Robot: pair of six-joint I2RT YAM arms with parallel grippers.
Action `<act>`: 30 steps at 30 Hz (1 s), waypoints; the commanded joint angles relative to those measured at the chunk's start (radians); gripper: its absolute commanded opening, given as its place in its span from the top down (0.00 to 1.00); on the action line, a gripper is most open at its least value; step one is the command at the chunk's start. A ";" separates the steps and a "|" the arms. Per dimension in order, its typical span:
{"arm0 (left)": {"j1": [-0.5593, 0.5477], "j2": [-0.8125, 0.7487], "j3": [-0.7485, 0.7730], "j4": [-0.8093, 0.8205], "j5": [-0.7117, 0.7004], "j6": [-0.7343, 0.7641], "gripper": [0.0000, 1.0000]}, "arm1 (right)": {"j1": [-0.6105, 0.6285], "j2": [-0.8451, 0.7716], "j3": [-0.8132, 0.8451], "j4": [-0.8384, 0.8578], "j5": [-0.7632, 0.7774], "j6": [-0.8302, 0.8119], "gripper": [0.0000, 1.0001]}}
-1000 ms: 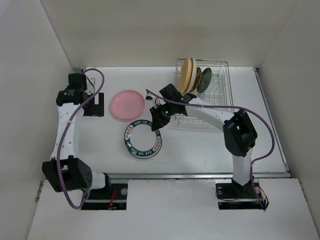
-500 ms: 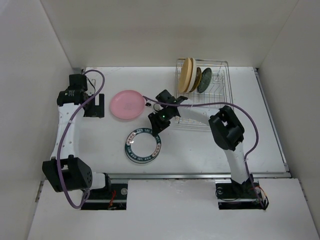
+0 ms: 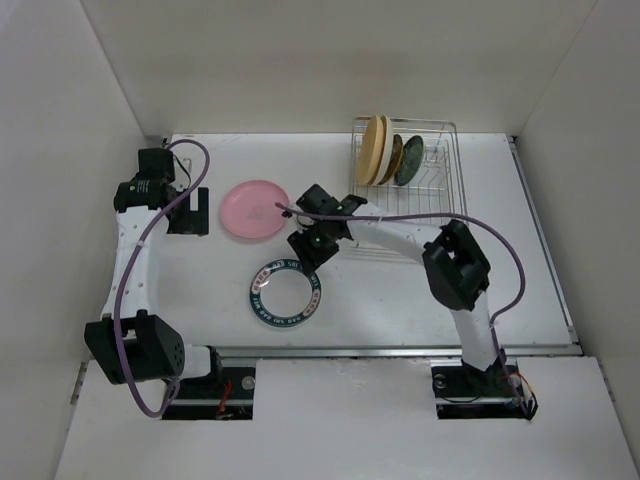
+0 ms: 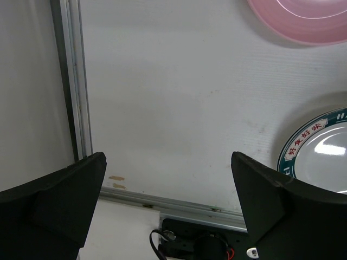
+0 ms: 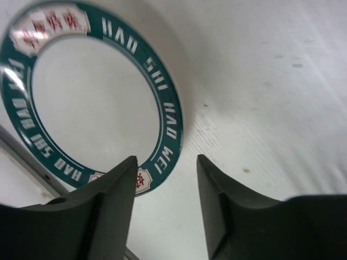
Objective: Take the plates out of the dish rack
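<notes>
Two out on table (image 3: 400, 300): pink plate (image 3: 255, 209), teal-rimmed plate (image 3: 285, 293); more plates (image 3: 385, 150) in rack (image 3: 440, 180); right end effector (image 3: 305, 247), left end effector (image 3: 188, 211) released.

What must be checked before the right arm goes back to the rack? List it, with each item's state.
1. Right gripper open, nothing between its fingers: ok.
2. Teal-rimmed plate flat on the table, apart from the pink plate: ok.
3. Right fingertips clear of the teal-rimmed plate's rim: cannot tell; in the wrist view they hang right over it.
4. Left gripper open, empty, off to the side of both plates: ok.
5. Dish rack emptied: not ok; the tan-yellow plate and the darker plates stand in it.
</notes>
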 commanded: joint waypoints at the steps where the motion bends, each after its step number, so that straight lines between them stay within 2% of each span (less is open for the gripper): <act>1: 0.002 -0.028 -0.001 0.008 -0.006 -0.002 0.00 | -0.024 -0.182 0.126 0.000 0.147 0.046 0.46; 4: 0.002 -0.028 -0.001 0.008 -0.006 -0.002 0.00 | -0.104 -0.283 0.192 -0.009 0.322 0.127 0.44; 6: 0.002 -0.028 -0.010 0.008 -0.006 -0.002 0.00 | -0.188 -0.332 0.201 0.001 0.438 0.181 0.38; 8: 0.002 -0.028 -0.011 0.019 -0.006 -0.002 0.00 | -0.246 -0.387 0.201 0.020 0.526 0.204 0.35; 11: 0.002 -0.016 -0.020 0.028 -0.015 -0.002 0.00 | -0.374 -0.397 0.224 0.031 0.618 0.226 0.35; 13: 0.002 -0.004 -0.020 0.028 -0.015 -0.002 0.00 | -0.470 -0.375 0.255 0.044 0.618 0.235 0.35; 19: 0.002 0.026 -0.009 0.028 -0.015 -0.002 0.00 | -0.625 -0.187 0.399 0.054 0.575 0.266 0.36; 25: 0.002 0.063 0.022 0.028 -0.026 -0.002 0.00 | -0.673 -0.018 0.488 0.063 0.428 0.275 0.40; 28: 0.002 0.081 0.022 0.028 -0.026 -0.002 0.00 | -0.673 0.023 0.488 0.073 0.445 0.285 0.41; 30: 0.002 0.081 0.031 0.019 -0.026 -0.002 0.00 | -0.673 0.057 0.488 0.073 0.471 0.316 0.47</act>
